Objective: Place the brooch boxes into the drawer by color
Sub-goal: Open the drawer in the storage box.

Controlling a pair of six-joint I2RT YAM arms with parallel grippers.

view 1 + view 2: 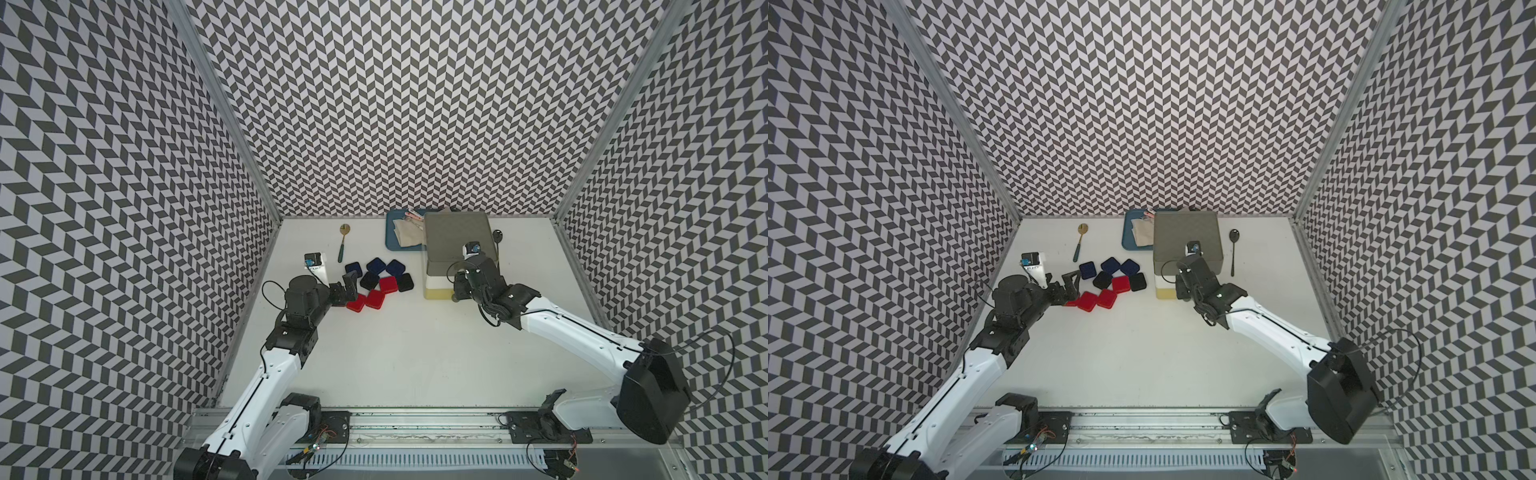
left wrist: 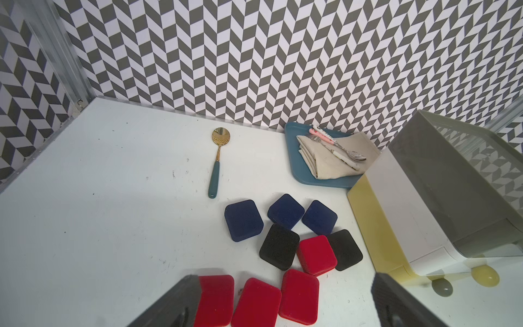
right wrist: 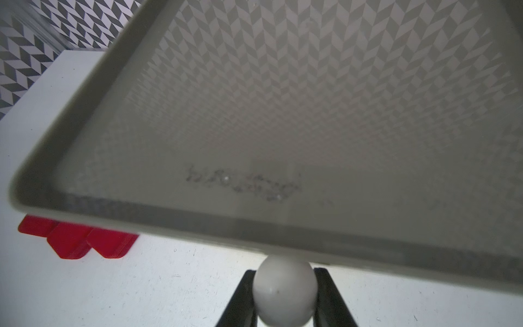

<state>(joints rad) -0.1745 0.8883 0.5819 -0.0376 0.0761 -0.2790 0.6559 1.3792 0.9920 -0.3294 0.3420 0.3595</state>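
Right claw [image 3: 284, 271] pinches the pale ball knob [image 3: 283, 294] of the grey-topped plastic drawer chest [image 3: 283, 113]; pulling, it may slip off that round surface. Left claw [image 2: 287, 283] stands spread.

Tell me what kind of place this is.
Probably a robot test cell, not a home: chevron-patterned walls box in a white tabletop, two robot arms are mounted on an aluminium rail, and props like brooch boxes and a drawer chest are laid out.
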